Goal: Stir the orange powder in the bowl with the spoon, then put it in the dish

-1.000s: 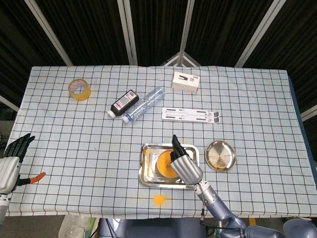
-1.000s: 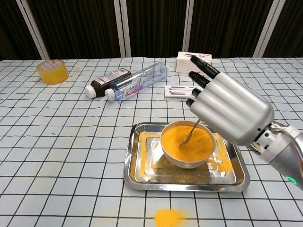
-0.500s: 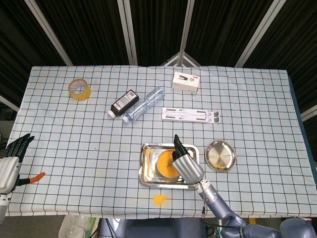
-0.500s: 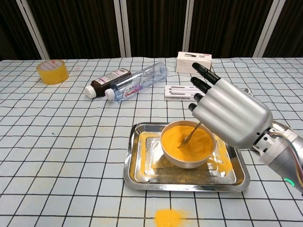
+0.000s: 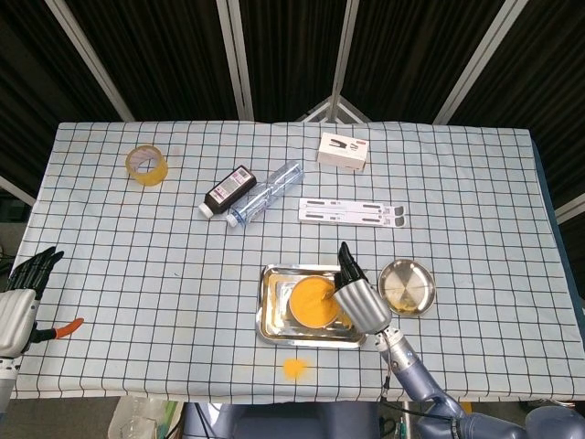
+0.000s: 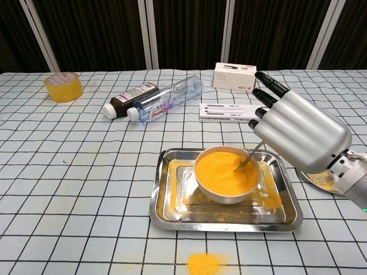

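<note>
A white bowl (image 6: 226, 173) (image 5: 313, 303) full of orange powder stands in a steel tray (image 6: 166, 197) (image 5: 271, 314). My right hand (image 6: 298, 130) (image 5: 359, 300) hovers over the bowl's right side and holds a metal spoon (image 6: 249, 157) whose tip dips into the powder near the right rim. The round steel dish (image 5: 409, 286) lies right of the tray; the chest view shows only its edge (image 6: 320, 182) behind the hand. My left hand (image 5: 20, 300) rests at the table's left edge, fingers apart, holding nothing.
Orange powder is spilled on the cloth (image 6: 204, 264) (image 5: 293, 368) in front of the tray and inside the tray. Behind lie a dark bottle (image 6: 129, 97), a clear bottle (image 6: 166, 97), a flat white pack (image 6: 226, 112), a white box (image 6: 234, 76) and a tape roll (image 6: 63, 86).
My right hand has shifted to the right, dragging the spoon from the middle of the powder toward the bowl's right rim. The left hand has not moved.
</note>
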Controlling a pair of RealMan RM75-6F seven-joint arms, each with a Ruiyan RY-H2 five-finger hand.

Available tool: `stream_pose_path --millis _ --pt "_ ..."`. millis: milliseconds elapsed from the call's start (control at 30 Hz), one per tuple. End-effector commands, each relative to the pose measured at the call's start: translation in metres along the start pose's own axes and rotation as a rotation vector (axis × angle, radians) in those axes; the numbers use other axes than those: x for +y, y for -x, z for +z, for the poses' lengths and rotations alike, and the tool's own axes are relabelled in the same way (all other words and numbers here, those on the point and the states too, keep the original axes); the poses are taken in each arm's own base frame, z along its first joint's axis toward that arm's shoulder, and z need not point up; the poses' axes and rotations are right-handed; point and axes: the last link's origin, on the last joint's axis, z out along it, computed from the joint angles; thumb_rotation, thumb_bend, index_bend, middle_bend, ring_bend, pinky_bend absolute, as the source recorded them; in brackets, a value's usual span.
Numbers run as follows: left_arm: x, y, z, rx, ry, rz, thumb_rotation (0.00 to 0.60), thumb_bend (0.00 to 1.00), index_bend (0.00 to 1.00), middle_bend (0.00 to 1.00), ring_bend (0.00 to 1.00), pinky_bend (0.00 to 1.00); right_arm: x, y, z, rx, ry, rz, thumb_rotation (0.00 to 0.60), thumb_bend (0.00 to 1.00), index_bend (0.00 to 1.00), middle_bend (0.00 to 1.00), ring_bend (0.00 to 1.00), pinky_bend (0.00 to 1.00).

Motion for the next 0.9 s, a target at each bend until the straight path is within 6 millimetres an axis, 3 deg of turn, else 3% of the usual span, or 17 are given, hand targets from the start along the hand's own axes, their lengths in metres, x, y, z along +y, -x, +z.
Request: stream_pose_path --millis 33,367,900 --pt "0.0 0.0 0.0 0.0 0.001 0.0 0.6 0.0 0.0 0.0 0.0 0.0 0.001 -0.005 0.0 0.014 0.003 0.021 0.6 0.57 0.61 0.51 0.18 0.0" --pt "0.0 0.0 0.0 0.002 0.0 0.001 0.6 0.0 0.0 0.0 0.0 0.0 -0.013 -0.025 0.006 0.068 -0.035 0.071 0.6 0.57 0.61 0.51 0.18 0.0" --pt "-0.001 0.0 0.001 -0.002 -0.005 0.001 0.6 0.0 0.0 0.0 0.0 0.0 -0.023 -0.007 0.002 0.031 -0.066 0.069 0.6 0.57 0.61 0.51 0.18 0.0"
